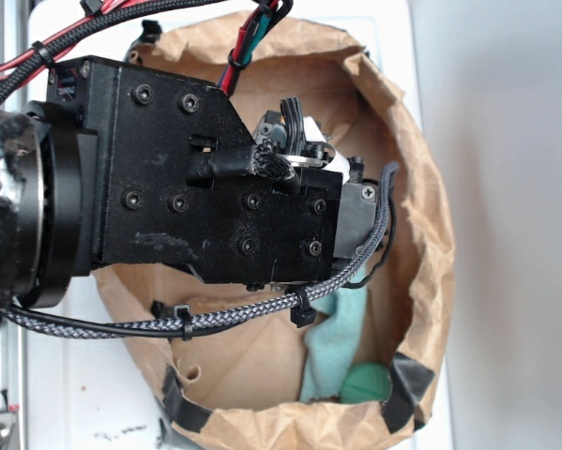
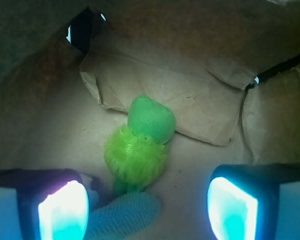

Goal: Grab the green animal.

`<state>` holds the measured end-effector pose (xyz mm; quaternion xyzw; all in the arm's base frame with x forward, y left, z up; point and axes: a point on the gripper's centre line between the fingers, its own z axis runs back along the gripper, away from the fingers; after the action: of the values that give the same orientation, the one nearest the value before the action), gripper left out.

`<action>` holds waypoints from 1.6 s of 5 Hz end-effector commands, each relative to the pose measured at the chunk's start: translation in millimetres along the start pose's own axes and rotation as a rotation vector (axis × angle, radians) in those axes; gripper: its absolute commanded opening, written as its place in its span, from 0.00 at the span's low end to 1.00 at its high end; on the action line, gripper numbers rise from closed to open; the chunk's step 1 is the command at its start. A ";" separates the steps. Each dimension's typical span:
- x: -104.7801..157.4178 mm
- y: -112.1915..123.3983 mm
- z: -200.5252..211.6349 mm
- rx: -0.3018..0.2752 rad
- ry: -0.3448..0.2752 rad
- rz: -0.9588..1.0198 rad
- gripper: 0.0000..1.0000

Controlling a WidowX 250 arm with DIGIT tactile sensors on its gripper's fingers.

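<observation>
In the wrist view the green animal [image 2: 138, 150] lies on the floor of a brown paper bag [image 2: 190, 60]. Its smooth bright green head [image 2: 151, 120] points away from me and its fuzzy lime body [image 2: 134, 159] is nearer. My gripper [image 2: 147, 212] is open above it and holds nothing. The left finger [image 2: 62, 210] and the right finger [image 2: 234, 210] stand wide apart, just short of the toy. In the exterior view the black arm [image 1: 196, 178] reaches down into the bag and hides the toy and the fingers.
A light teal terry cloth [image 2: 124, 217] lies between my fingers, touching the toy's near end; it also shows in the exterior view [image 1: 341, 342]. A darker green round lump [image 1: 365, 384] sits beside it. The bag's rolled rim [image 1: 426, 234] surrounds the arm.
</observation>
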<state>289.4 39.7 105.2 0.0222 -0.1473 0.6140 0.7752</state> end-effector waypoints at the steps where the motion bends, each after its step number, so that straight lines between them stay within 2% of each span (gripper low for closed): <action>1: 14.6 8.8 -7.9 -0.018 -0.018 0.033 1.00; 3: 43.6 12.8 -17.7 -0.054 0.028 0.091 1.00; 4: 51.9 16.5 -19.2 -0.061 0.032 0.108 1.00; 5: 50.1 13.8 -24.2 -0.049 0.019 0.112 1.00; 6: 38.9 10.1 -34.9 -0.036 -0.036 0.112 1.00; 7: 32.3 11.5 -43.7 -0.005 -0.040 0.109 1.00; 8: 24.9 16.1 -51.7 -0.001 -0.068 0.126 0.00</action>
<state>296.5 74.1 47.8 0.0426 -0.1641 0.6644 0.7279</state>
